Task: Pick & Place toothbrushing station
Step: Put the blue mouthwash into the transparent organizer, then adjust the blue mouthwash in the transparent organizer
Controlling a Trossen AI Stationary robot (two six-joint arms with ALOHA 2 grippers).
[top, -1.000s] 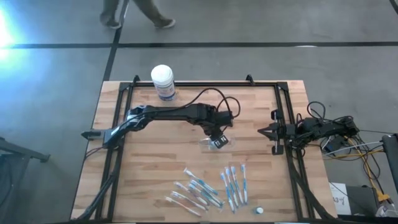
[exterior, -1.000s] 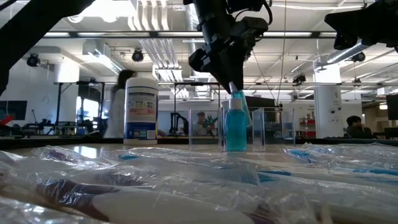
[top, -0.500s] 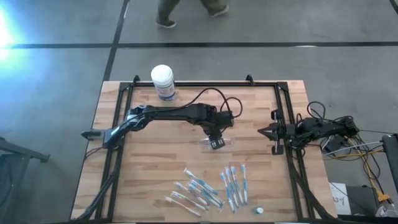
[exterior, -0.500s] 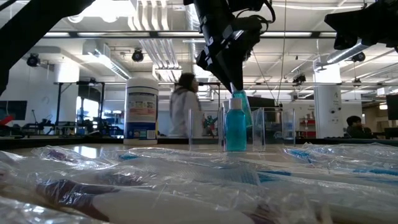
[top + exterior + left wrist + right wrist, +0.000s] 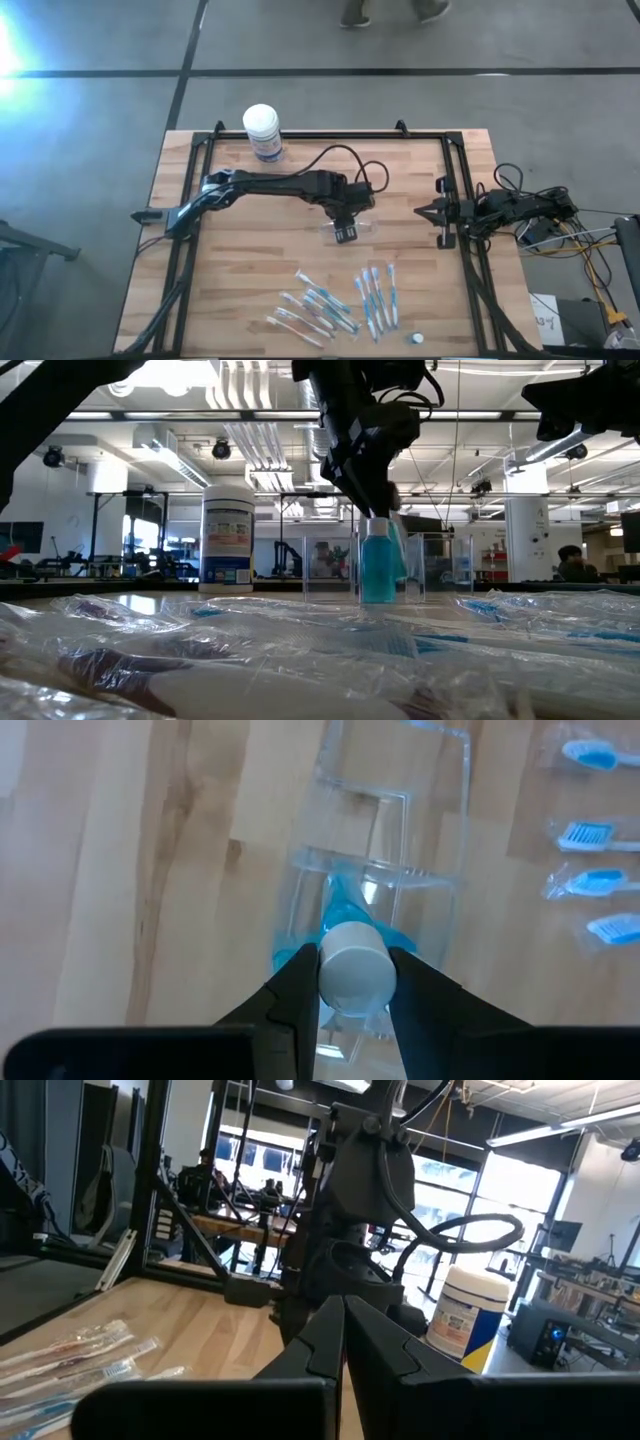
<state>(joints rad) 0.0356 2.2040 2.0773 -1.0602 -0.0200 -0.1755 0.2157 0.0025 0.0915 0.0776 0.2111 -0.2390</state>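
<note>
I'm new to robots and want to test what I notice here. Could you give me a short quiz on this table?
1. True or false: the left end effector grips a blue tube's white cap.
2. Where does the tube stand? A) in the clear holder B) beside the white tub
3. What lies in packets nearest the table's front edge?

Key: 1 true; 2 A; 3 toothbrushes.

A robotics lab in an open industrial hall: exposed ceiling ducts (image 5: 245, 445) and strip lights, a concrete floor (image 5: 90, 150) with dark lines, a framed wooden table (image 5: 250, 260), workbenches (image 5: 235, 1230) and people seated behind.
</note>
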